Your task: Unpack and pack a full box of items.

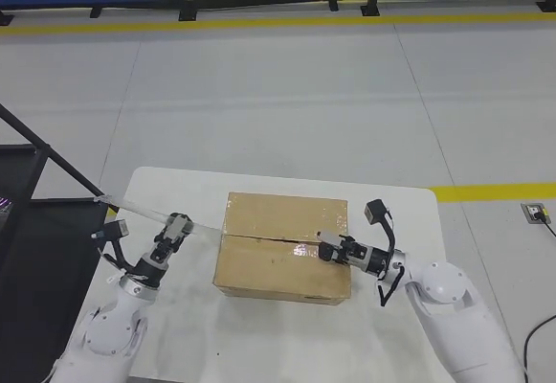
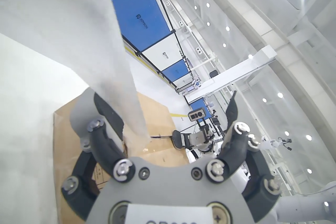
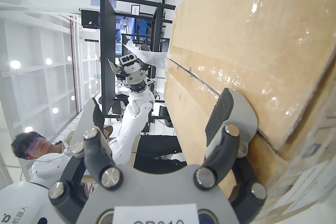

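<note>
A shut cardboard box stands mid-table, its top seam running left to right. A long strip of clear tape stretches from the box's left end out past the table's left edge. My left gripper sits beside the box's left end, open; the tape lies against one of its fingers, with the box beyond. My right gripper is over the box's right end, open. One finger rests on the box top near the glossy taped seam, the other hangs free.
The white table has bare room in front of and behind the box. A black frame rack stands just off the table's left side, where the tape ends. Grey floor with yellow lines lies beyond.
</note>
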### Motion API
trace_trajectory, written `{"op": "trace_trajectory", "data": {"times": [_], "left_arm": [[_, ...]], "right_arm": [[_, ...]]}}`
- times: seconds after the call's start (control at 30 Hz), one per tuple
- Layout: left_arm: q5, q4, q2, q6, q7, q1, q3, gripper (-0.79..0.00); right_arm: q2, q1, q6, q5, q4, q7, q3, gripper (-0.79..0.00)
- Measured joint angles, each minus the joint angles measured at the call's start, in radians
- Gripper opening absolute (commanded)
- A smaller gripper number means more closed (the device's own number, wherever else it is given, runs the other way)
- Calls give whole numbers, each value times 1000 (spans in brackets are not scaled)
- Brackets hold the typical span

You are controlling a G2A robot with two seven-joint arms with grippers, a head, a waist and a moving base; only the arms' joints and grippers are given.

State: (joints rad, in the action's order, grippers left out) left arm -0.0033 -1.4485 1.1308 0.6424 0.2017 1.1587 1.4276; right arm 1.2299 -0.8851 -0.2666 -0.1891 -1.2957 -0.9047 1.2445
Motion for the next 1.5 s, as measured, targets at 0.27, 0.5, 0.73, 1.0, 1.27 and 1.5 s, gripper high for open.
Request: {"op": "trace_trajectory", "data": {"times": [0.27, 0.5, 0.73, 1.0, 1.27, 1.5], "left_arm": [[44, -97, 0, -27, 4, 35, 13, 0], [80, -144, 2, -51, 20, 31, 4, 0], [145, -166, 6, -87, 37, 16, -21, 0], [187, -176, 13, -107, 49, -5, -64, 0], [235, -179, 22, -145, 71, -46, -119, 0], [278, -163, 30, -175, 83, -81, -162, 0]], "right_arm": [[-10, -49, -93, -13, -62, 23, 31, 0], [-22, -113, -134, -11, -129, 27, 63, 0], [-33, -169, -170, -20, -157, 22, 93, 0], [-42, -196, -205, -45, -141, 14, 114, 0], [-48, -205, -238, -67, -115, 3, 121, 0], [-55, -224, -276, -99, -103, -8, 138, 0]]}}
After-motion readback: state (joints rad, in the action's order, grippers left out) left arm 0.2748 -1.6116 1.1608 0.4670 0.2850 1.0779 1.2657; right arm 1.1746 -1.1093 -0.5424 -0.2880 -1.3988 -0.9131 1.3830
